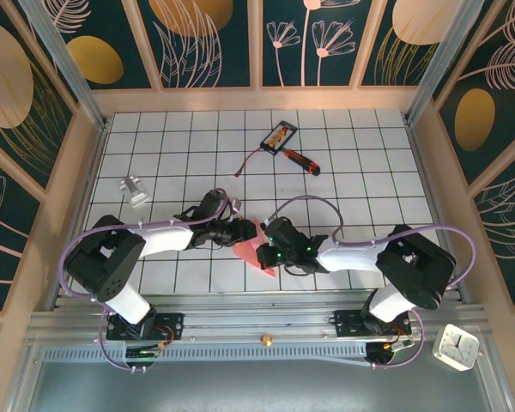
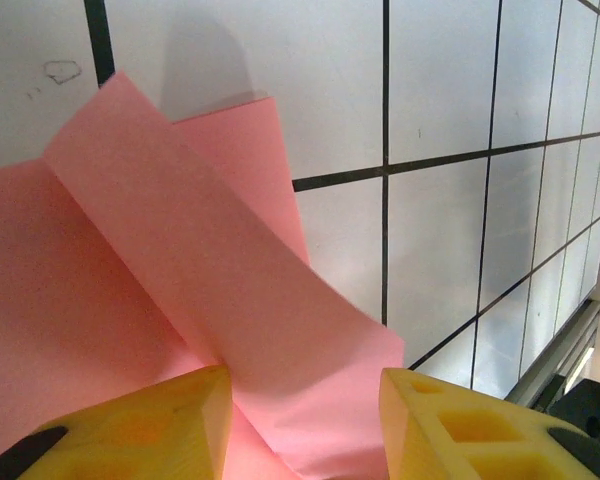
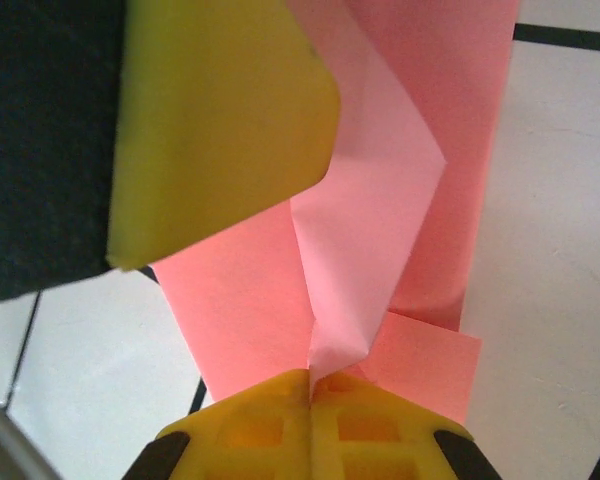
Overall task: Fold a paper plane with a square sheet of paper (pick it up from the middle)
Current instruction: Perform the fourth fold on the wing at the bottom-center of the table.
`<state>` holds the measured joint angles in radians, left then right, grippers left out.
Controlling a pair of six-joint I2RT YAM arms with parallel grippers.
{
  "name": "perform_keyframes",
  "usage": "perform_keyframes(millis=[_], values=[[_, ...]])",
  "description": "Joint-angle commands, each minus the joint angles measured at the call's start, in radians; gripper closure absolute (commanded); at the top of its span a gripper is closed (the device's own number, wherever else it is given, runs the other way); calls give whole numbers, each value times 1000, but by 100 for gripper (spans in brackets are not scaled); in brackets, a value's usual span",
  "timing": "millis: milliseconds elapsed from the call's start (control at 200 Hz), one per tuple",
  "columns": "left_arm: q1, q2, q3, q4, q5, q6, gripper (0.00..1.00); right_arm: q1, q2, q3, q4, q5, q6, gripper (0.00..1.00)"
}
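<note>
Right wrist view: right claw (image 3: 310,388) grips the square sheet of paper (image 3: 380,200) at a ridge, jaws closed. Left claw (image 2: 305,410) straddles a flap, half open. Sheet sits midway along the bench (image 1: 352,172) near edge (creased, no dart yet).

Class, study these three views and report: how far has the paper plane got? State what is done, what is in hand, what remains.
Done: the pink paper already carries several folds, flaps overlapping. In hand: the right gripper has its fingers shut on a raised crease; the left gripper stands open over a flap. Left: no slim pointed dart shows yet, so the shaping folds remain.
</note>
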<state>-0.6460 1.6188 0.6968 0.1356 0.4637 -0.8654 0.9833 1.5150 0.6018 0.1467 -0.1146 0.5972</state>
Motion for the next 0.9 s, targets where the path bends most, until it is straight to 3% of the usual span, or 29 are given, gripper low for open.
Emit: perform_keyframes(millis=[0,200,500,691,896], values=[[7,-6,28,-57,-5,56,55,-35,-34,-37,74,-130,72,100],[7,-59,23,-78,-29,65,46,-85,-23,-87,163,-213,125,100],[7,-199,-68,-96,-58,-2,46,-94,-5,-113,217,-217,180,100],[9,-269,-145,-127,-102,-60,61,-95,11,-116,226,-210,197,100],[13,-217,-154,-120,-108,-50,76,-93,6,-123,220,-185,212,100]])
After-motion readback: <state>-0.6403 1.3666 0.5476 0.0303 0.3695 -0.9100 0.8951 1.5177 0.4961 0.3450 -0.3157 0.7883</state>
